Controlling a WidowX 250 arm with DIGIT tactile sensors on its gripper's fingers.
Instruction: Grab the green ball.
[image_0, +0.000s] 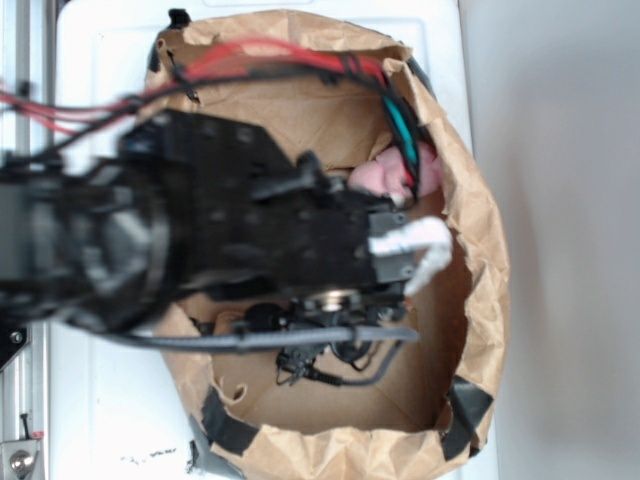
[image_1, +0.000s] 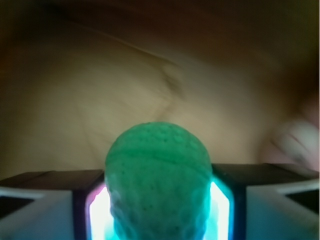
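In the wrist view the green ball (image_1: 157, 182) fills the space between my two fingers, textured and pressed on both sides by the glowing pads (image_1: 97, 210). My gripper (image_1: 157, 215) is shut on it. In the exterior view my gripper (image_0: 415, 250) with white-taped fingers hangs inside the brown paper bag (image_0: 480, 230); the ball is hidden there by the arm. The pink plush bunny (image_0: 375, 178) lies just behind the gripper, against the bag's right wall.
The paper bag's crumpled rim (image_0: 330, 445) surrounds the gripper on all sides, with black tape at its corners. Red, black and teal cables (image_0: 300, 62) run over the bag's top edge. The bag's brown floor (image_0: 330, 395) shows below the arm.
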